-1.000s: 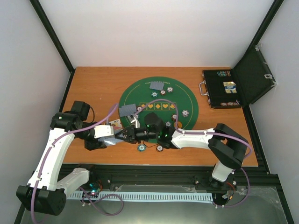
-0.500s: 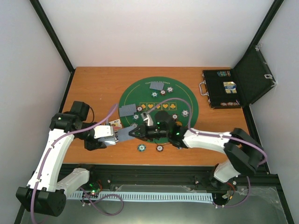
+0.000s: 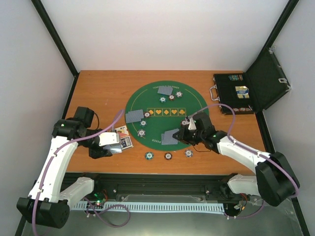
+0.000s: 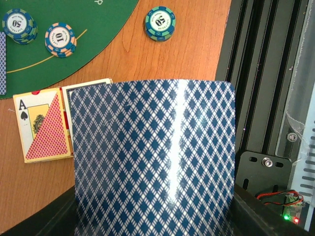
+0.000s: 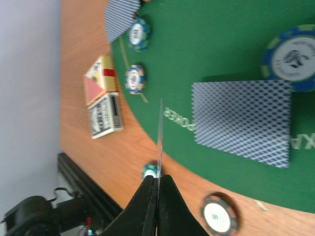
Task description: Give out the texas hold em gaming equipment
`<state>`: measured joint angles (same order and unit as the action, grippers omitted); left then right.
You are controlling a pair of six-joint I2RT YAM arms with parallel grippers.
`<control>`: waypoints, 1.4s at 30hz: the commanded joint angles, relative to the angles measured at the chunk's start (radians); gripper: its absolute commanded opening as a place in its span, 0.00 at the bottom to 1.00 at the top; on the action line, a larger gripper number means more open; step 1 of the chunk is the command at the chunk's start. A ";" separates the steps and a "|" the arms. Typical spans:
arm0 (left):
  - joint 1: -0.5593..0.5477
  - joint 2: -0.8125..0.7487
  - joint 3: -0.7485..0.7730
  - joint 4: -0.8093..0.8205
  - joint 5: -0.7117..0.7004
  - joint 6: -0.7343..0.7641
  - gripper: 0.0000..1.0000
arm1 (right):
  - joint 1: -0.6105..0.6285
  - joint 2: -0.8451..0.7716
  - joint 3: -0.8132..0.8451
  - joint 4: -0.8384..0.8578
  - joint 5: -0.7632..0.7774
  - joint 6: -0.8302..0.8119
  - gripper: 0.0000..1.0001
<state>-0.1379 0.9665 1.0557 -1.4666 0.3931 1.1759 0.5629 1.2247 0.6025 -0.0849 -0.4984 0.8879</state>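
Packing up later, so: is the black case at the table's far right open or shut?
Open: the black case has its lid swung up to the right, contents showing from above.

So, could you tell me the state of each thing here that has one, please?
Left gripper: partly open, gripping deck.
Right gripper: shut on held card, seen edge-on.
Case: open, lid raised.
Laid card: face down.
Chips: lying flat, none gripped.

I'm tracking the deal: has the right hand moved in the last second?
Yes. The right hand has swung rightward, from beyond the lower-left edge of the green felt mat to above its lower middle.
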 commanded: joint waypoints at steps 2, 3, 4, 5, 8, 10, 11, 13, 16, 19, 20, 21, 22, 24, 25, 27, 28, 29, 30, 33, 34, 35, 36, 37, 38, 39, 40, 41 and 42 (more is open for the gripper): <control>-0.001 0.002 0.041 -0.020 0.023 0.011 0.03 | -0.029 0.087 0.031 -0.092 0.037 -0.130 0.03; -0.001 0.002 0.040 -0.020 0.020 0.011 0.03 | -0.029 0.108 0.037 -0.084 0.034 -0.131 0.03; -0.001 0.002 0.040 -0.020 0.019 0.011 0.03 | -0.029 0.128 0.040 -0.071 0.030 -0.132 0.03; 0.000 0.003 0.040 -0.019 0.019 0.010 0.03 | -0.029 0.150 0.043 -0.057 0.024 -0.131 0.03; -0.001 0.001 0.038 -0.017 0.019 0.010 0.03 | -0.029 0.211 0.056 -0.022 0.013 -0.126 0.03; 0.000 0.002 0.037 -0.017 0.019 0.008 0.03 | -0.030 0.241 0.067 -0.005 0.011 -0.124 0.03; 0.000 0.002 0.036 -0.017 0.019 0.008 0.03 | -0.029 0.257 0.072 0.001 0.011 -0.124 0.03; -0.001 0.000 0.036 -0.017 0.019 0.008 0.03 | -0.029 0.275 0.088 -0.003 0.014 -0.130 0.03; -0.001 -0.004 0.035 -0.018 0.019 0.008 0.03 | -0.029 0.287 0.109 -0.043 0.036 -0.153 0.11; -0.002 -0.006 0.034 -0.018 0.019 0.008 0.03 | -0.029 0.270 0.133 -0.118 0.081 -0.185 0.23; -0.001 -0.005 0.033 -0.019 0.021 0.008 0.03 | -0.029 0.259 0.140 -0.144 0.100 -0.194 0.26; -0.001 -0.005 0.032 -0.019 0.022 0.010 0.03 | -0.029 0.248 0.146 -0.168 0.118 -0.202 0.31; 0.000 -0.004 0.033 -0.018 0.025 0.009 0.03 | -0.029 0.238 0.152 -0.193 0.134 -0.209 0.33; 0.000 -0.002 0.035 -0.017 0.028 0.008 0.03 | -0.029 0.217 0.163 -0.241 0.172 -0.223 0.37; 0.000 -0.003 0.035 -0.017 0.031 0.008 0.03 | -0.029 0.208 0.171 -0.272 0.197 -0.230 0.38; -0.001 -0.001 0.036 -0.019 0.033 0.008 0.03 | -0.029 0.185 0.189 -0.340 0.249 -0.243 0.39; 0.000 -0.003 0.036 -0.021 0.033 0.008 0.03 | -0.029 0.170 0.197 -0.369 0.276 -0.245 0.40; -0.001 -0.003 0.035 -0.020 0.033 0.008 0.03 | -0.029 0.152 0.205 -0.386 0.293 -0.246 0.41; -0.001 -0.003 0.035 -0.020 0.033 0.010 0.03 | -0.029 0.132 0.209 -0.395 0.297 -0.244 0.44; -0.001 -0.002 0.036 -0.021 0.034 0.011 0.03 | -0.014 0.073 0.217 -0.364 0.233 -0.207 0.56; -0.001 -0.003 0.036 -0.021 0.036 0.012 0.03 | -0.002 0.054 0.215 -0.329 0.192 -0.184 0.60; -0.001 -0.003 0.036 -0.020 0.037 0.011 0.03 | 0.019 0.043 0.214 -0.285 0.144 -0.155 0.64; -0.002 -0.003 0.035 -0.020 0.038 0.011 0.03 | 0.043 0.038 0.215 -0.234 0.100 -0.126 0.68; -0.001 -0.003 0.035 -0.020 0.039 0.011 0.03 | 0.074 0.040 0.219 -0.187 0.065 -0.092 0.70; -0.001 -0.003 0.035 -0.019 0.040 0.010 0.03 | 0.112 0.046 0.229 -0.138 0.044 -0.063 0.73; -0.001 -0.004 0.035 -0.019 0.041 0.010 0.03 | 0.149 0.057 0.241 -0.094 0.025 -0.040 0.75; 0.000 -0.005 0.034 -0.018 0.041 0.009 0.03 | 0.190 0.074 0.256 -0.053 0.011 -0.021 0.78; -0.001 -0.004 0.032 -0.016 0.040 0.008 0.03 | 0.227 0.094 0.270 -0.014 0.002 -0.003 0.80; 0.000 -0.003 0.032 -0.015 0.040 0.007 0.03 | 0.257 0.115 0.283 0.022 -0.014 0.014 0.81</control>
<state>-0.1379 0.9665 1.0557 -1.4670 0.4019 1.1759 0.7113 1.2911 0.8261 -0.2634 -0.4061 0.7979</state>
